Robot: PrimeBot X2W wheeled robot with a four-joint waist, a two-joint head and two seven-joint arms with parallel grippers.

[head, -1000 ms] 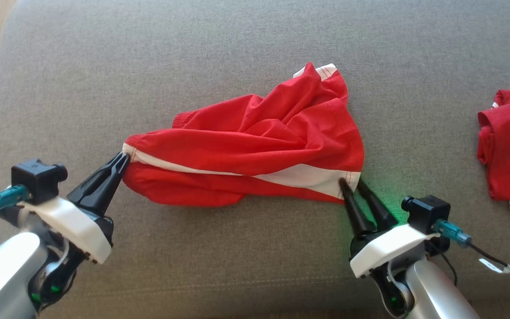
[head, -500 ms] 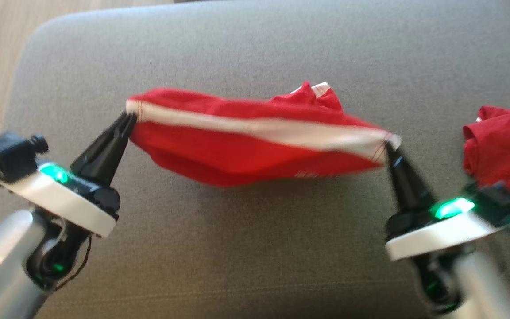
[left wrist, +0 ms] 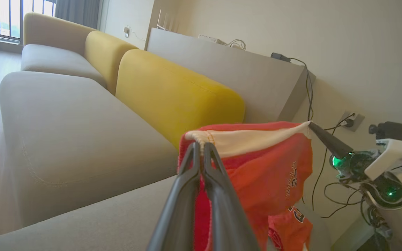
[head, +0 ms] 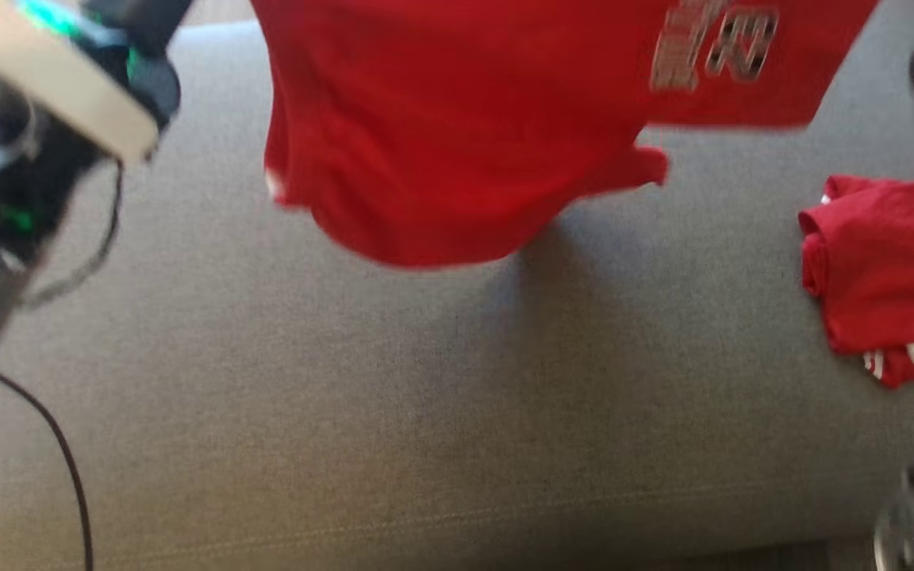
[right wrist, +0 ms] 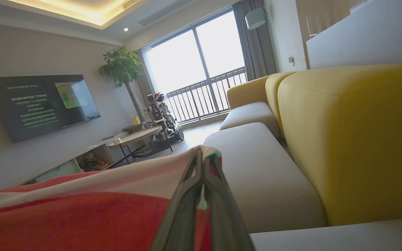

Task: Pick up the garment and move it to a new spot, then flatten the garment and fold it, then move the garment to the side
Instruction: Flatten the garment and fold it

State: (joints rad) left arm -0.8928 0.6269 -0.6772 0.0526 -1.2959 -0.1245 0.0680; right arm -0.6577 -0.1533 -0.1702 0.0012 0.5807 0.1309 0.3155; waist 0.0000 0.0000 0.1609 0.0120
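Two hands: left hand (left wrist: 201, 144) and right hand (right wrist: 201, 153), each with fingers pressed together and clamped on one end of the white band of the garment (head: 441, 119).
Position of garment: red cloth hanging in the air, stretched band-up between the hands, above the grey sofa seat (head: 425, 412); its lower edge appears clear of the seat.
Neighbour: second red garment (head: 877, 262), crumpled on the seat at the right, near the right arm.
Step, as judged: carrying to a new spot; flattening and folding not yet done.
Risk one: each grip takes only a thin corner of band, so a quick swing could pull a corner free and drop that side.
Risk two: set down too far right, the cloth would land on the second red garment and tangle with it.
Risk three: the hanging lower part may fold under on landing, leaving creases to undo.
Risk four: loose cable (head: 72, 476) by the left arm could catch the cloth.
Writing: pale print (head: 711, 47) on the red cloth, blurred, perhaps numerals, not readable.
Screen: television (right wrist: 40, 104) shows lines of text, too small to read.
Brands: none legible.
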